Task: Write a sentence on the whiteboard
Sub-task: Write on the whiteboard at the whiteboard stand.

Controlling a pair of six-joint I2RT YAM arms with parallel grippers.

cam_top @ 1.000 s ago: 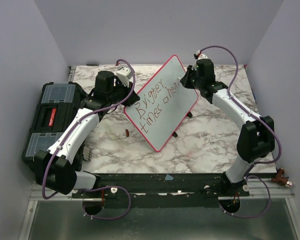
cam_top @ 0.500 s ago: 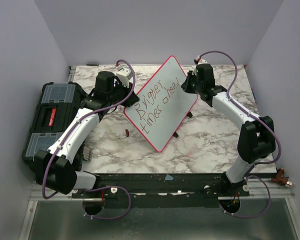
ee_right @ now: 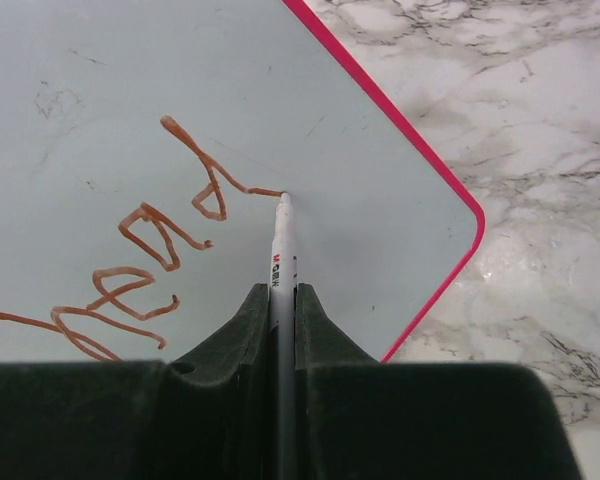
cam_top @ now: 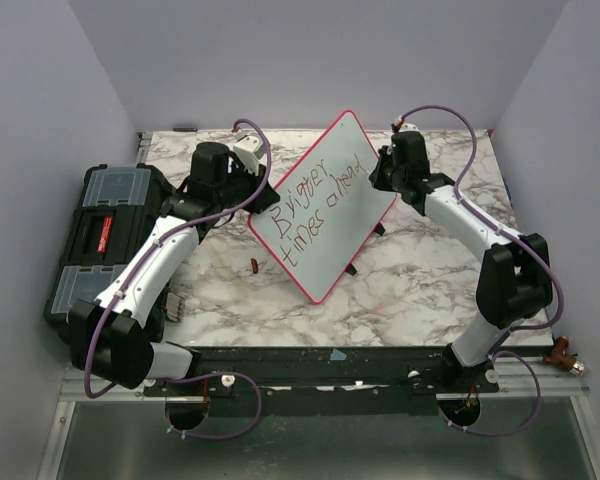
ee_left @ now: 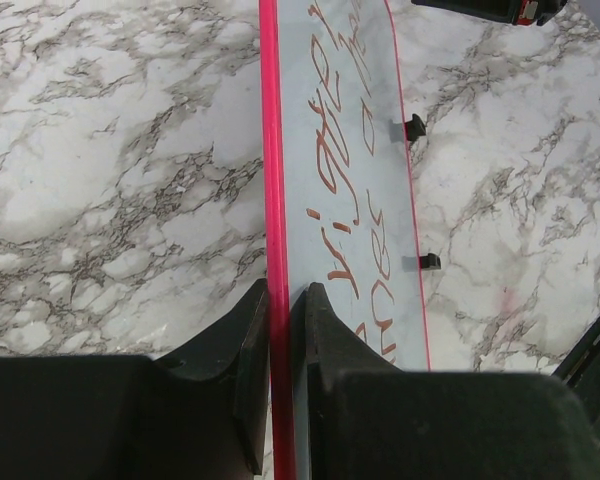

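The whiteboard point(cam_top: 325, 210), pale with a pink-red frame, is held tilted above the marble table. My left gripper point(ee_left: 286, 300) is shut on its pink edge point(ee_left: 273, 180), one finger on each face. The sentence point(cam_top: 315, 205) runs in two lines of reddish-brown lettering; part of it shows in the left wrist view point(ee_left: 345, 190). My right gripper point(ee_right: 283, 300) is shut on a slim white marker point(ee_right: 283, 250). Its tip touches the board at the end of the last letter point(ee_right: 215, 190), close to the rounded corner point(ee_right: 470, 225). From above, the right gripper point(cam_top: 380, 172) sits at the board's right edge.
A black toolbox point(cam_top: 100, 240) with clear lid compartments lies at the table's left edge. A small dark cap-like piece point(cam_top: 254, 266) lies on the marble point(cam_top: 410, 280) by the board's lower left. Two little black feet point(ee_left: 416, 127) stick out from the board's far edge. Walls close the sides.
The right gripper with the marker has moved a little right along the board, adding to the last word. The left arm and board have stayed put.
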